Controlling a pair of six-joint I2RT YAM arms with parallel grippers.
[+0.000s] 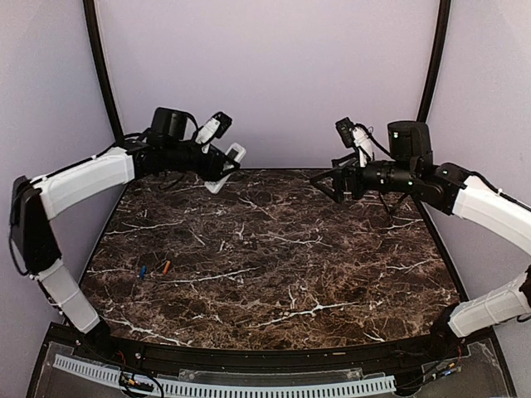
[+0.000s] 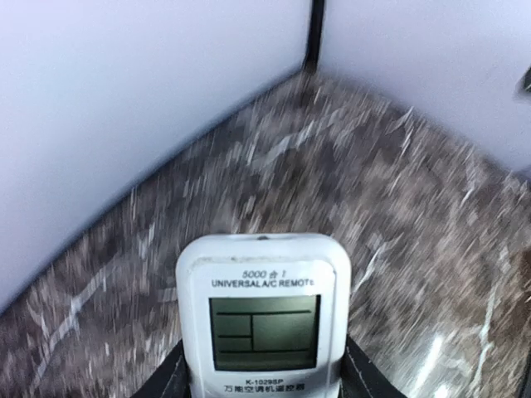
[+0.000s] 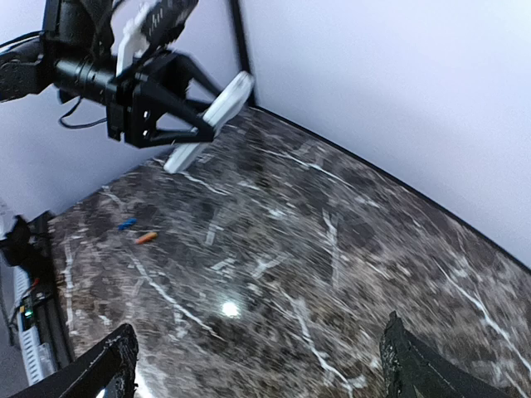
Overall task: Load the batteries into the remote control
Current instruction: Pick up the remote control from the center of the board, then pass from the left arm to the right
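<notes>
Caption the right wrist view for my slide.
Left gripper holds the remote control above the marble table; the blue battery and orange battery lie loose.

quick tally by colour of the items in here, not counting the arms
white remote control: 1
blue battery: 1
orange-red battery: 1
total: 3
</notes>
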